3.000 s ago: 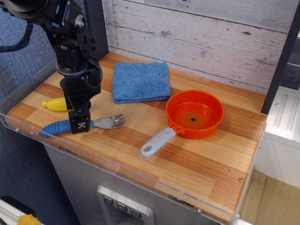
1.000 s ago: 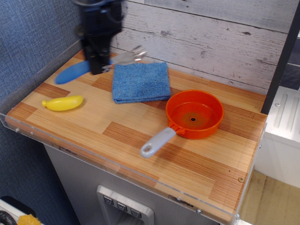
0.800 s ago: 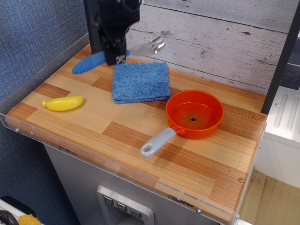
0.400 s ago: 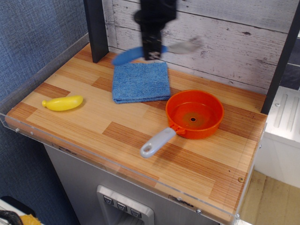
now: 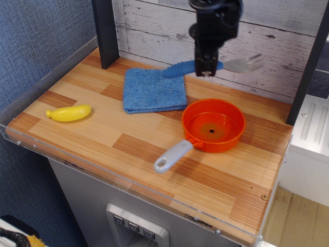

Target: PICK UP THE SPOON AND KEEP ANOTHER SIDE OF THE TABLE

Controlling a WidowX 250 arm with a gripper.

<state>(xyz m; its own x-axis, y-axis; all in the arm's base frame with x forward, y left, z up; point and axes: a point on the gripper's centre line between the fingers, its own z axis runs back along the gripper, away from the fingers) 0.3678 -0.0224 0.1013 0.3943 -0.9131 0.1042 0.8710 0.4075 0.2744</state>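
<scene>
My gripper (image 5: 207,69) is shut on the spoon (image 5: 182,68) and holds it in the air above the back of the table (image 5: 216,175). The spoon has a blue ribbed handle pointing left and a silver pronged head (image 5: 247,63) pointing right. It hangs level, just behind and above the orange pan, over the gap between the cloth and the pan.
An orange pan (image 5: 214,125) with a grey handle (image 5: 172,156) sits right of centre. A blue cloth (image 5: 154,89) lies at the back left. A yellow banana toy (image 5: 68,113) lies at the front left. A black post (image 5: 104,31) stands at the back left corner.
The gripper lifted the spoon from the front left of the table, then carried it to the right along the back wall, past the cloth, to above the pan.
</scene>
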